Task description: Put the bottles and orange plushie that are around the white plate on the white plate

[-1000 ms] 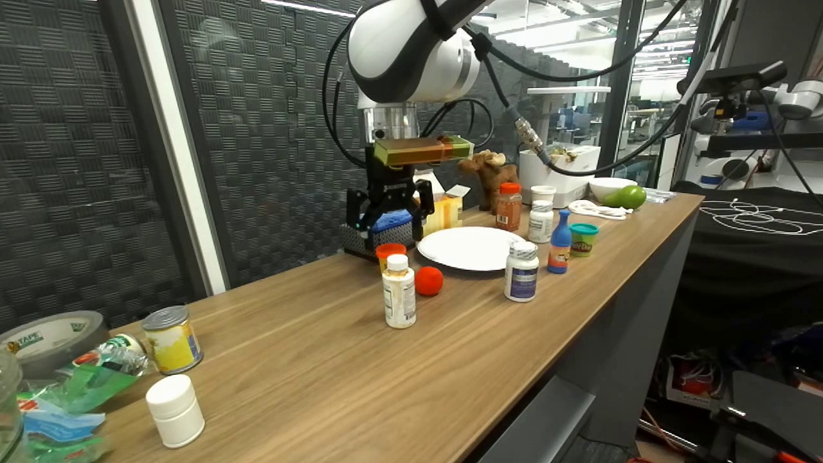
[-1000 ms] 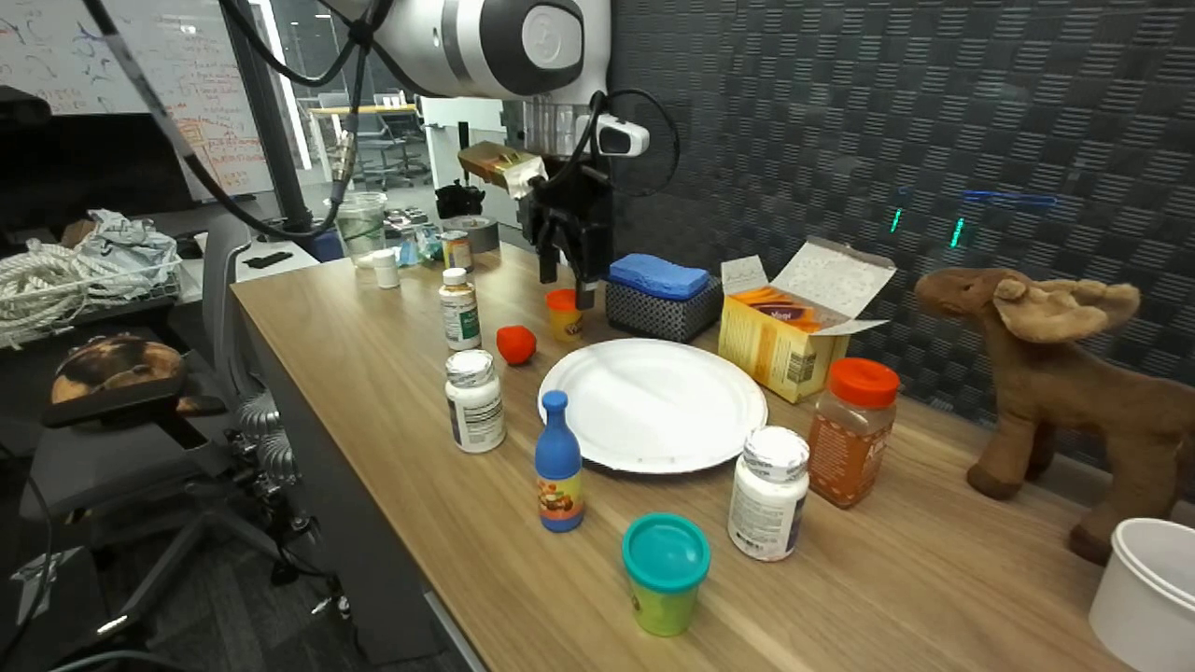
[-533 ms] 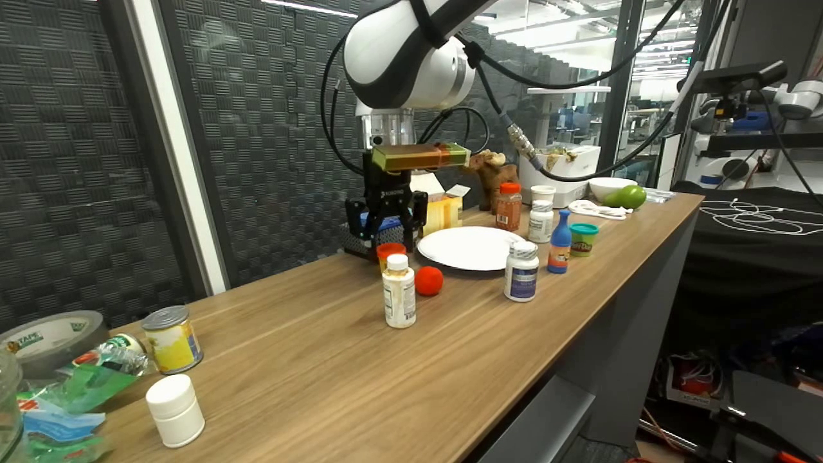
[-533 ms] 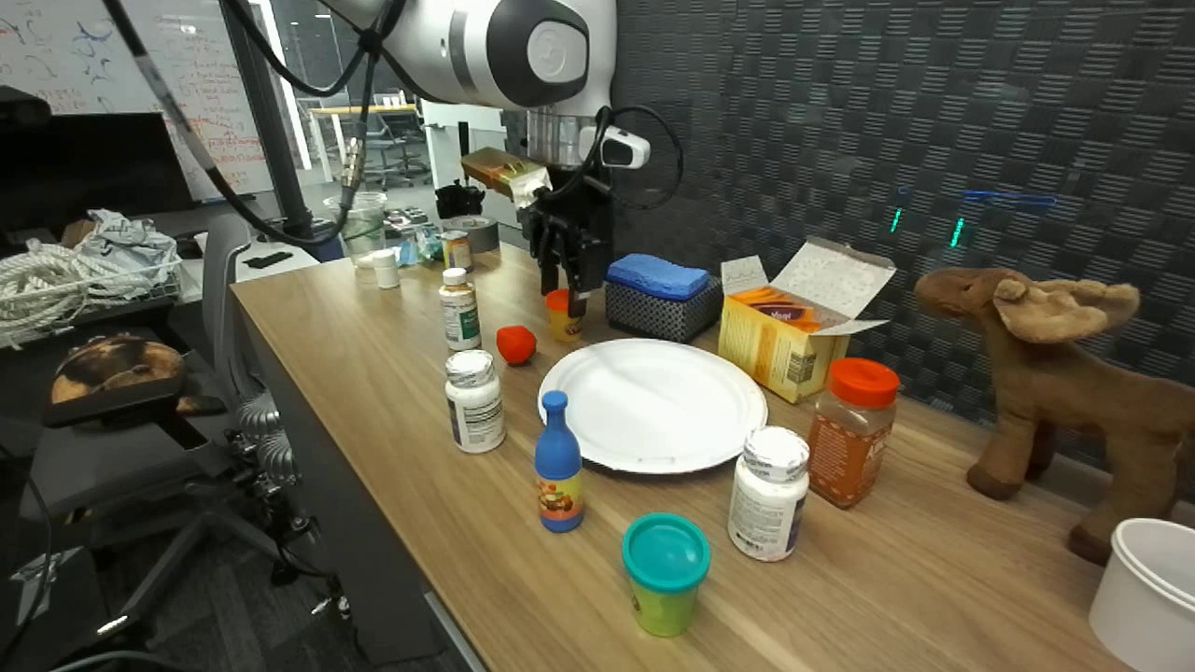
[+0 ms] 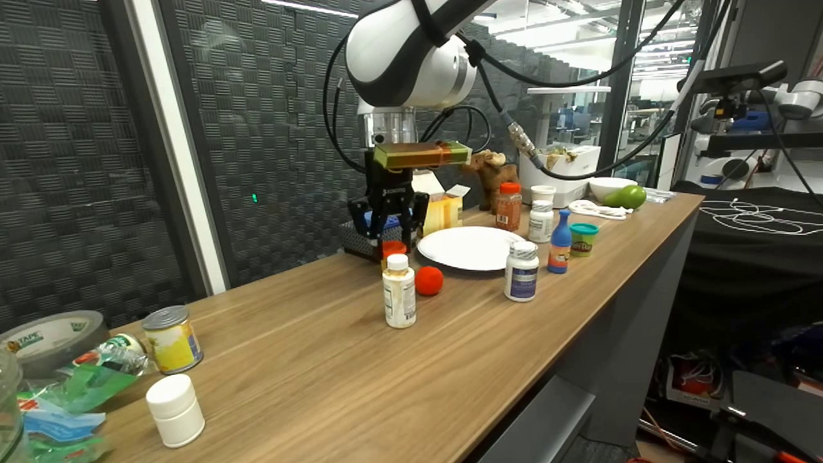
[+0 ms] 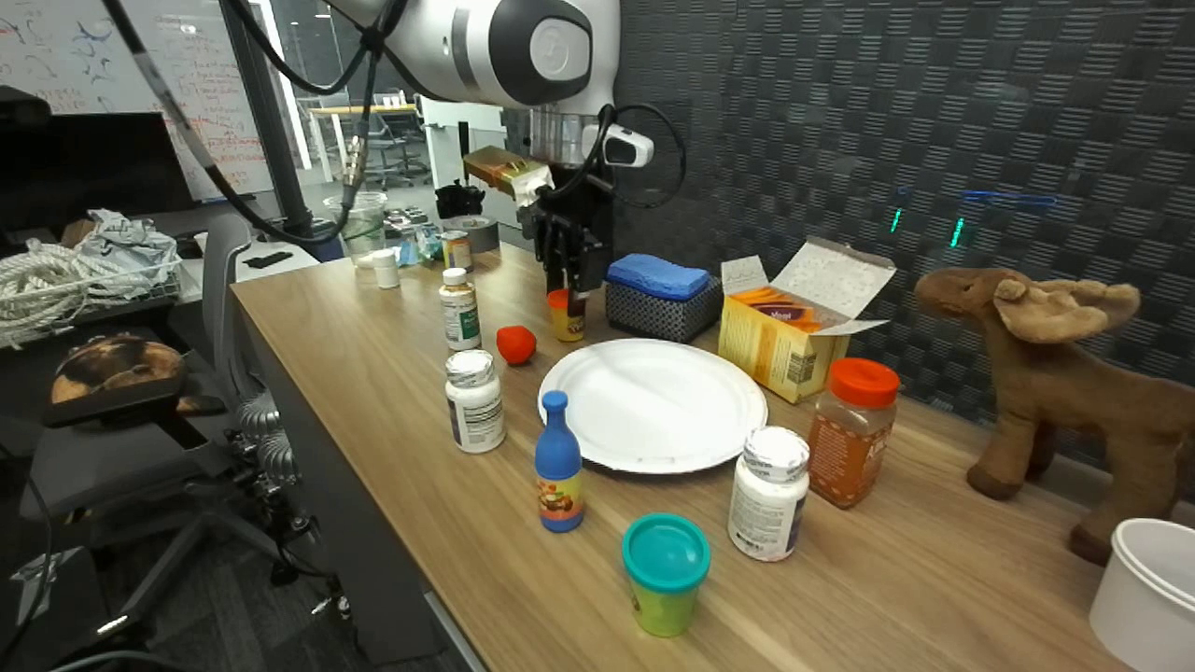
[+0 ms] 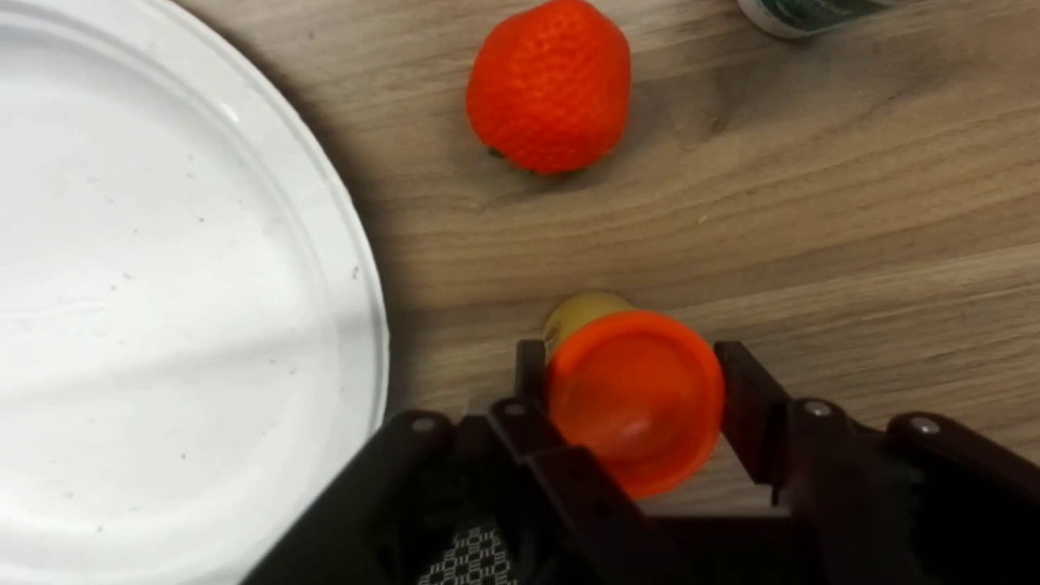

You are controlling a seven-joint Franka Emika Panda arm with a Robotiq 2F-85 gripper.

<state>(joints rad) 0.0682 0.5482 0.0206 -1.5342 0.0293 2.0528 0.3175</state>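
Observation:
My gripper (image 7: 634, 366) is closed around a small yellow tub with an orange lid (image 7: 642, 406), a finger touching each side of the lid. The tub stands beside the white plate (image 6: 653, 406), which holds nothing. The orange plushie (image 7: 552, 89), dimpled and rounded, lies on the table near the plate and tub. White bottles stand around: a white-capped one with a green label (image 6: 460, 313), one beside the plate's edge (image 6: 476, 406), and one (image 6: 769, 495) on the plate's opposite side. A slim blue bottle (image 6: 558, 467) is upright close to the plate.
A black mesh box with a blue sponge (image 6: 658, 277) sits right beside the gripper. Around the plate are an open yellow tea box (image 6: 780, 345), an orange-capped jar (image 6: 851, 434) and a teal-lidded tub (image 6: 666, 569). A brown moose toy (image 6: 1055, 373) stands behind the jar.
The gripper has come down a little over the orange-lidded tub, and its fingers have drawn together onto the lid. The tub has shifted very slightly.

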